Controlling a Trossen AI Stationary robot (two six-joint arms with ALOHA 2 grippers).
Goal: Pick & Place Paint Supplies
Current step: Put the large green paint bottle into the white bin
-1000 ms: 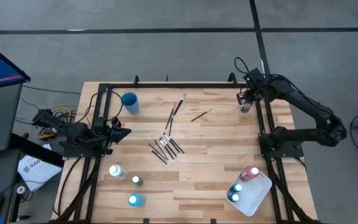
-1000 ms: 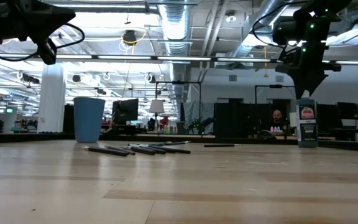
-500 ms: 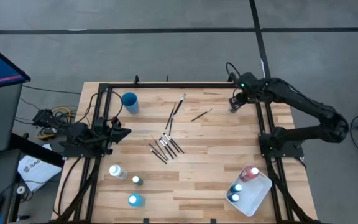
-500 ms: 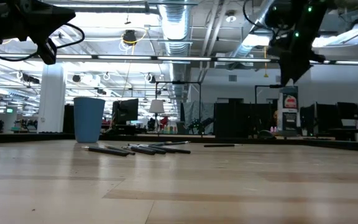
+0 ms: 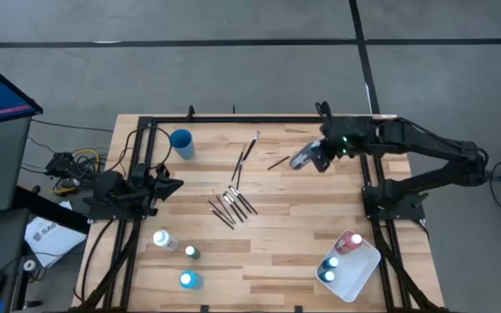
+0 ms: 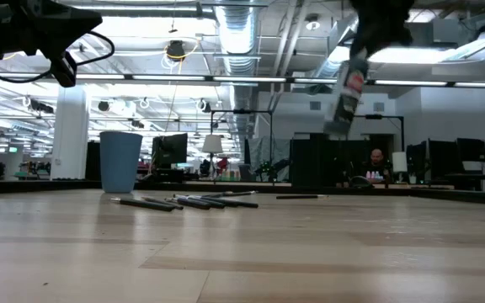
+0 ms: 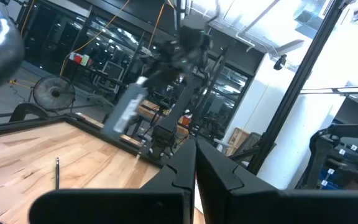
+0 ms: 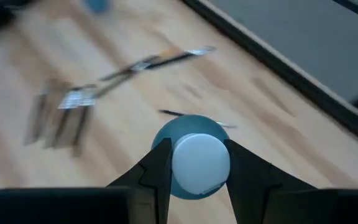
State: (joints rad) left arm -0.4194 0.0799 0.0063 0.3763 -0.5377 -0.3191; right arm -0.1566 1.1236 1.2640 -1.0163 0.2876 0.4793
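My right gripper [image 5: 315, 158] is shut on a teal paint bottle [image 5: 301, 160] with a pale cap and a red-and-white label, held high over the far right part of the table. In the low view the bottle [image 6: 347, 93] slants below the gripper [image 6: 369, 29]. Several dark-handled paintbrushes [image 5: 233, 207] lie flat mid-table, three more [image 5: 246, 152] and a single one [image 5: 281, 161] farther back. Three bottles [image 5: 163, 240] stand near the left front. My left gripper [image 5: 174, 184] waits shut at the left edge, touching nothing. My right gripper pinches the bottle's body just below the cap [image 8: 219, 138] between its two fingers, one on either side. The pale cap [image 8: 201, 163] faces back toward the wrist. The fingers slant down from the table's right. The bottle is lifted clear and tilted, its bottom pointing down and toward the table's left.
A white tray [image 5: 368, 261] at the front right holds a red bottle [image 5: 352, 241] and two blue ones [image 5: 330, 268] with white caps. A blue cup [image 5: 181, 142] stands at the far left. Black frame rails [image 5: 233, 119] run along the far and side edges.
My right gripper has lifted the bottle from where it stood upright at the table's far right edge. It has risen and swung toward the table's left, over the wood. The bottle has tipped from upright to slanted.
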